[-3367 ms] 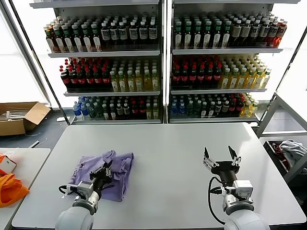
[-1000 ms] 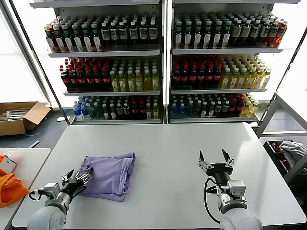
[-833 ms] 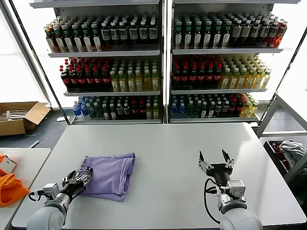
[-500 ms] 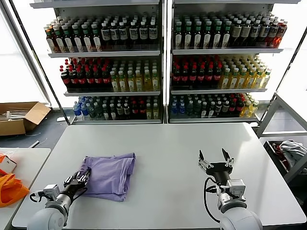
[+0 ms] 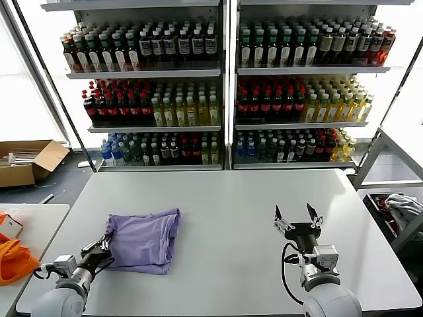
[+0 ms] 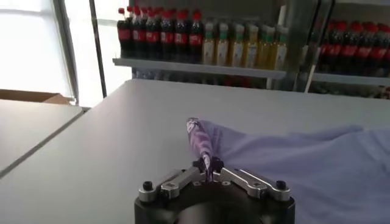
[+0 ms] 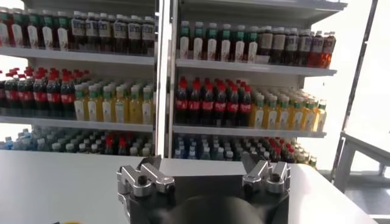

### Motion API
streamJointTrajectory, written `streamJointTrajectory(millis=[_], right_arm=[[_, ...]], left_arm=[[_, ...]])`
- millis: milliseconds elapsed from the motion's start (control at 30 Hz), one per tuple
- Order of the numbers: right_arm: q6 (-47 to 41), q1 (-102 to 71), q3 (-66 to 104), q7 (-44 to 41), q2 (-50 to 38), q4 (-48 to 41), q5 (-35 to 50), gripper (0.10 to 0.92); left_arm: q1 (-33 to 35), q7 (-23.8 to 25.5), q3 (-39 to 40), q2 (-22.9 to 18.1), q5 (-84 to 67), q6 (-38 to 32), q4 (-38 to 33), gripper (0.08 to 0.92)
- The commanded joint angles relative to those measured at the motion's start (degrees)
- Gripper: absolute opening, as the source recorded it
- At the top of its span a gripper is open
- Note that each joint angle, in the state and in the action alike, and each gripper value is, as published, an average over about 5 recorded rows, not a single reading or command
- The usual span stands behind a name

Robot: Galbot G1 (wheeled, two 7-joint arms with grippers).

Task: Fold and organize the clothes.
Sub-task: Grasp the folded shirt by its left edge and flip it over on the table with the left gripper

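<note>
The lavender T-shirt point(image 5: 141, 240), lower left of the head view, looks thin, light and limp. The left gripper point(image 5: 100, 253) is pinched closed on its left edge, a sensible hold. The right gripper point(image 5: 297, 220) waits with its jaws wide apart at lower right.

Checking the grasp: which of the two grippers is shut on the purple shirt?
The left gripper, pinching the lavender T-shirt at its near-left edge; the right gripper hangs open, far from it.

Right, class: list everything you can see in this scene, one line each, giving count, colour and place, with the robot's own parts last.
T-shirt: one, lavender, folded, left part of table.
Table: one, white, centre.
Bottle shelves: two units, mixed-colour bottles, behind table.
Cardboard box: one, brown, floor far left.
Orange fabric: one, side table at left.
Grey-white clothing heap: one, far right.
Left gripper: shut on the T-shirt's near-left edge.
Right gripper: open, above table's right part.
</note>
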Motion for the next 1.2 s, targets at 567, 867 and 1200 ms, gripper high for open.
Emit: streamJointTrajectory(millis=[567,867,1200], right_arm=[[0.3,-1.1,0.9,0.3,0.3,-1.2,0.5,0.823],[0.0,-6.5,2.5,0.5,3.1,0.1,-4.6,0.823],[0.2,-8.9,3.0,-0.2,4.8,-0.1,-7.1,0.823]], left_arm=[[1.1,-2.0,-0.3,8.3,5.3,-0.2,-16.5,0.103],[-7.6,-12.1,35.3,-8.6,5.5,6.0,-19.2,0.103],[-17.0,-14.2,44.5,-20.9,14.6,7.8,1.3,0.103]])
